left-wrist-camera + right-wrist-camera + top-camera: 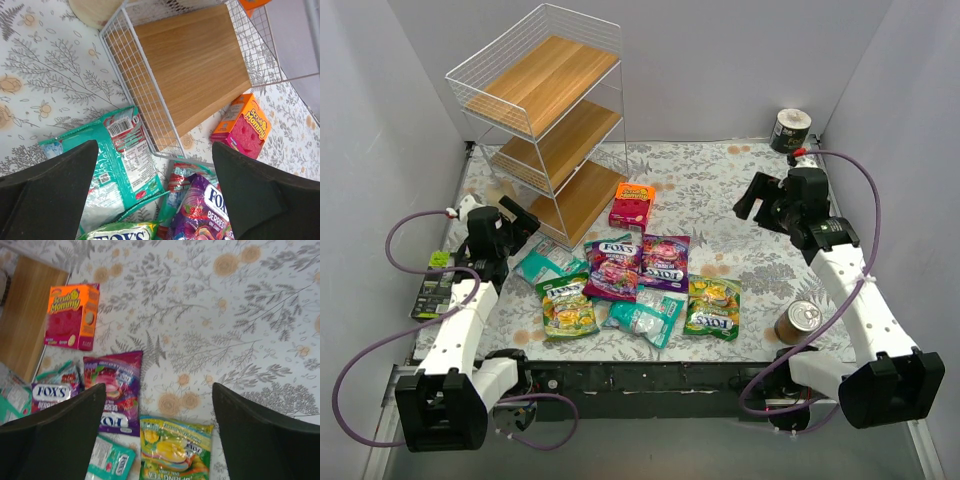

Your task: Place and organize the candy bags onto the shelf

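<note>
orange box (pixel 71 315) reads "scrub mommy" (purple bag (pixel 200 212): seemingly "fox's berries")

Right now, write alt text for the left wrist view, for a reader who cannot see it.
The left tool hangs open above a teal-white candy bag and a purple FOX'S bag on a floral table. Beyond them stands the shelf, one wood tier showing, with an orange-pink Scrub Mommy box at right.
</note>
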Controlling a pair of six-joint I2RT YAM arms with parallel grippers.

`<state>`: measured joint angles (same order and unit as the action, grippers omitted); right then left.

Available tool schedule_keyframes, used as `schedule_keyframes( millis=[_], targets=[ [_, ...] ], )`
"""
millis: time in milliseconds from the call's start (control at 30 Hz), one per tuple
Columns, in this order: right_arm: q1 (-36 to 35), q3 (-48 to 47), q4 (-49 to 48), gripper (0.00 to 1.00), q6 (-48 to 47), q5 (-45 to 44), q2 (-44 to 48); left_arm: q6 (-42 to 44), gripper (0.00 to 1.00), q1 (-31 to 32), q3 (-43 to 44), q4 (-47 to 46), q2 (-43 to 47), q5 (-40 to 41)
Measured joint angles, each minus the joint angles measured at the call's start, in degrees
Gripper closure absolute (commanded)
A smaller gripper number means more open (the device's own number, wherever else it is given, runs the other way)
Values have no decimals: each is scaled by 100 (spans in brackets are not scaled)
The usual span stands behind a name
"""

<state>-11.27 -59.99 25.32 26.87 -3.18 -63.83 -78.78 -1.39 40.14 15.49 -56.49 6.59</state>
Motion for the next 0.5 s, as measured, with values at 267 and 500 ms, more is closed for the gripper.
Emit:
schedule_keyframes(
  millis=[267,500],
  targets=[
    [-1342,-103,1130,25,-94,752,-623,-315,2,0,0,-90,-356,-625],
    [-2120,741,1554,33,-15,1012,-531,-518,2,0,0,-87,-496,-833]
  ],
)
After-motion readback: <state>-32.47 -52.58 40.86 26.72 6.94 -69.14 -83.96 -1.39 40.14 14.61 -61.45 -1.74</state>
